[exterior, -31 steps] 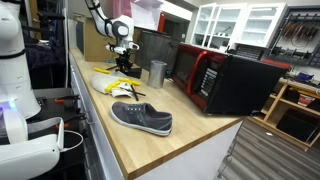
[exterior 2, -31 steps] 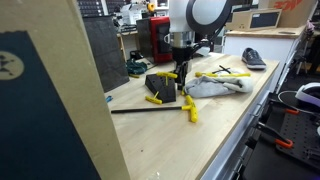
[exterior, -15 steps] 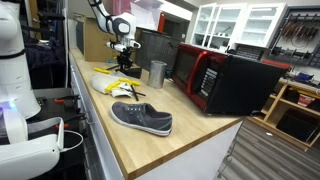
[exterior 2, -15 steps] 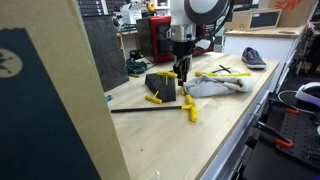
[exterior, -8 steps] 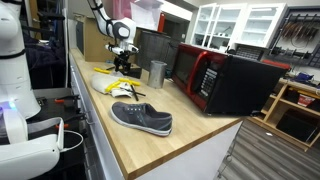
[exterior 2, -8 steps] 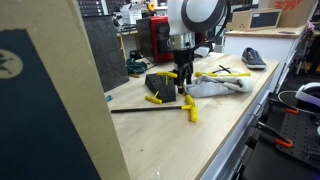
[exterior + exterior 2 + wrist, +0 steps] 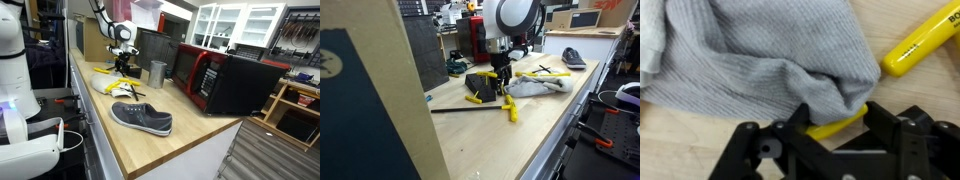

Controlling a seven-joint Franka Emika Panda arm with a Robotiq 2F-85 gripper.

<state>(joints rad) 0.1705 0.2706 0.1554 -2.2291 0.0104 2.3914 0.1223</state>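
Note:
My gripper (image 7: pixel 837 118) is down on the wooden counter among a grey cloth (image 7: pixel 750 50) and yellow-handled tools. In the wrist view its black fingers are part open around a yellow handle (image 7: pixel 847 119) that pokes out from under a fold of the cloth. A second yellow handle (image 7: pixel 925 45) lies apart at the upper right. In both exterior views the gripper (image 7: pixel 506 82) (image 7: pixel 124 62) stands upright at the cloth's (image 7: pixel 535 87) edge, next to a black box (image 7: pixel 483 86).
More yellow tools (image 7: pixel 510 108) and a thin black rod (image 7: pixel 460 110) lie nearby. A grey shoe (image 7: pixel 142 118), a metal cup (image 7: pixel 156 73) and a red-and-black microwave (image 7: pixel 225 78) stand further along the counter. A cardboard panel (image 7: pixel 370 100) blocks the near side.
The gripper has shifted slightly along the counter toward the cloth and lowered a little. The other objects have not moved.

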